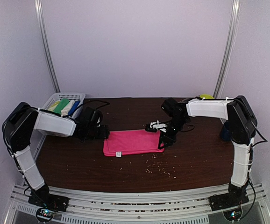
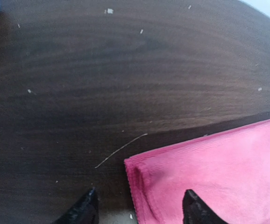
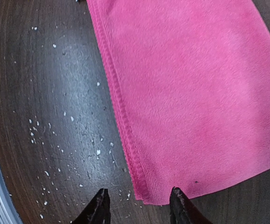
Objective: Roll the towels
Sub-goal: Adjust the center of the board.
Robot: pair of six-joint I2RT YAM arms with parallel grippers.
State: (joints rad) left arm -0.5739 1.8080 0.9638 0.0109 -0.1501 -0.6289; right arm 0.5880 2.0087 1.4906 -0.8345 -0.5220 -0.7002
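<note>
Seen from above, the hot pink cloth towel [image 1: 132, 142] lies flat in the middle of the dark brown wooden table [image 1: 195, 158]. Its long axis runs from the left edge toward the right edge. The left gripper [image 1: 103, 134] stands at its left short end and the right gripper [image 1: 164, 141] at its right short end, so both arms are equally near. From here I cannot tell how far the jaws are apart. At the far left corner stands a white plastic mesh basket [image 1: 81, 96] with green, cream and blue towels [image 1: 62, 105] inside. Beside the right arm, a yellow-green thing and a dark blue one are too much covered to name.

In the left wrist view, the left gripper [image 2: 139, 212] is spread wide. One corner of the pink towel [image 2: 209, 177] lies between its two black fingertips [image 2: 86, 210], and the cloth goes away to the right. The towel's far part is cut off by the frame.

In the right wrist view, the right gripper [image 3: 137, 207] is also wide apart and holds nothing. A hemmed corner of the towel [image 3: 181, 93] is between its tips. Pale crumbs [image 3: 55, 140] lie scattered beside it. It is not clear whether the tips touch the cloth.
</note>
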